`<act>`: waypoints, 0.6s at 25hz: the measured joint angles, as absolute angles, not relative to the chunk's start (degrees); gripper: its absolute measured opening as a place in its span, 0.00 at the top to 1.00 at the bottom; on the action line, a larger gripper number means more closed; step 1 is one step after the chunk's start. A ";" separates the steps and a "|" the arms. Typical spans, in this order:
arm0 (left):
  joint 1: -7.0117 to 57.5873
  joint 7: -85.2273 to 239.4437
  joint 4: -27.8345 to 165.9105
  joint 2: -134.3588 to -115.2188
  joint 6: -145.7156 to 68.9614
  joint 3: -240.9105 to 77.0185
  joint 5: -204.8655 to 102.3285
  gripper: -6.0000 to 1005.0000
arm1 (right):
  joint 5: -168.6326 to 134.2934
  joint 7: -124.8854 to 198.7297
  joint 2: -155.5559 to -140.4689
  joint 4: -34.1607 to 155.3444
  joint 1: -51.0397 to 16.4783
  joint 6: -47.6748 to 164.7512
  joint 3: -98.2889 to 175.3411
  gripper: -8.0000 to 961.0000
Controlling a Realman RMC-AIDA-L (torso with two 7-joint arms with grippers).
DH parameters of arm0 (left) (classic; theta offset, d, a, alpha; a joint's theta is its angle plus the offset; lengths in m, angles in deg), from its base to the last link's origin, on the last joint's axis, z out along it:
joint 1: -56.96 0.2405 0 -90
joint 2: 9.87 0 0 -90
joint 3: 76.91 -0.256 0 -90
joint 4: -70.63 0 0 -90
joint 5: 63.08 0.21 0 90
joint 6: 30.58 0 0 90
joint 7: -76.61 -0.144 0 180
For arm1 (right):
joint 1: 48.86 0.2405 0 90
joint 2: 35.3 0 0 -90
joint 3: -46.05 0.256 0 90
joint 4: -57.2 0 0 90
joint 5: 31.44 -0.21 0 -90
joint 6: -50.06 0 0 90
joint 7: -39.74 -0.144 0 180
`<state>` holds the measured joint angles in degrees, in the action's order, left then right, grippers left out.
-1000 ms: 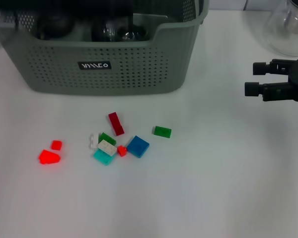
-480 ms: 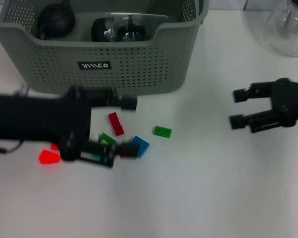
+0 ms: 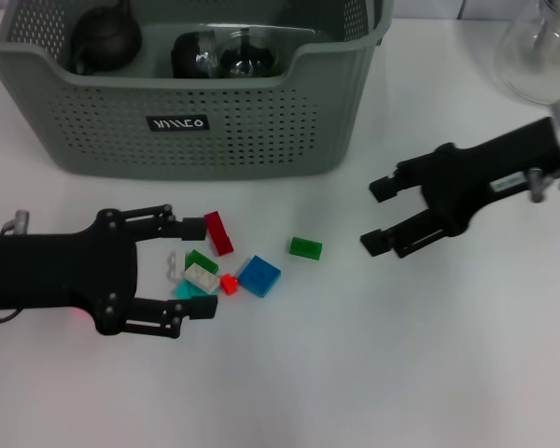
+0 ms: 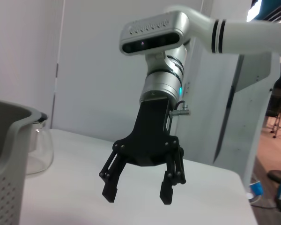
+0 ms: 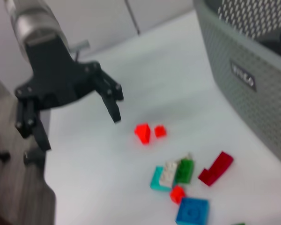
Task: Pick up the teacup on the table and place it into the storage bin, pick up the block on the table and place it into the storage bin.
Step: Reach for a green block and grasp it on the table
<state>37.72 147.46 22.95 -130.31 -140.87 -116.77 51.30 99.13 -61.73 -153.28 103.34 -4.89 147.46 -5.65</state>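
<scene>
The grey-green storage bin [image 3: 243, 131] stands at the back left and holds a dark teapot [image 3: 105, 37], a dark cup [image 3: 194, 56] and a glass piece [image 3: 247, 58]. No teacup shows on the table. Several small blocks lie in front of the bin: dark red [image 3: 218, 232], green [image 3: 305, 247], blue [image 3: 259, 275], white [image 3: 202, 277], teal [image 3: 189, 291]. My left gripper [image 3: 199, 269] is open, its fingers either side of the pile's left end. My right gripper [image 3: 376, 217] is open and empty, right of the green block. The right wrist view shows the left gripper [image 5: 79, 129] and the blocks [image 5: 193, 212].
A clear glass flask [image 3: 541, 56] stands at the back right; it also shows in the left wrist view [image 4: 37, 150] behind the bin wall [image 4: 9, 164]. Two bright red blocks [image 5: 143, 133] lie left of the pile, mostly hidden under my left arm in the head view.
My left arm came from over the bin down to the block pile, then drew slightly back towards the left. My right gripper moved left towards the green block.
</scene>
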 joint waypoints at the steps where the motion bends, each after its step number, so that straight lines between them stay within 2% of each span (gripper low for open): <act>1: 38.05 146.20 23.35 -130.31 -140.72 -116.16 51.66 0.13 | 101.76 -62.65 -154.15 103.34 -3.07 145.30 -7.82 0.03; 6: 39.58 143.10 24.49 -130.55 -139.19 -114.60 53.02 0.13 | 105.69 -65.73 -155.43 103.34 0.04 140.94 -14.02 0.04; 15: 40.34 142.98 24.77 -131.13 -133.78 -114.45 58.03 0.13 | 105.34 -74.23 -156.11 103.21 3.58 131.81 -31.08 0.03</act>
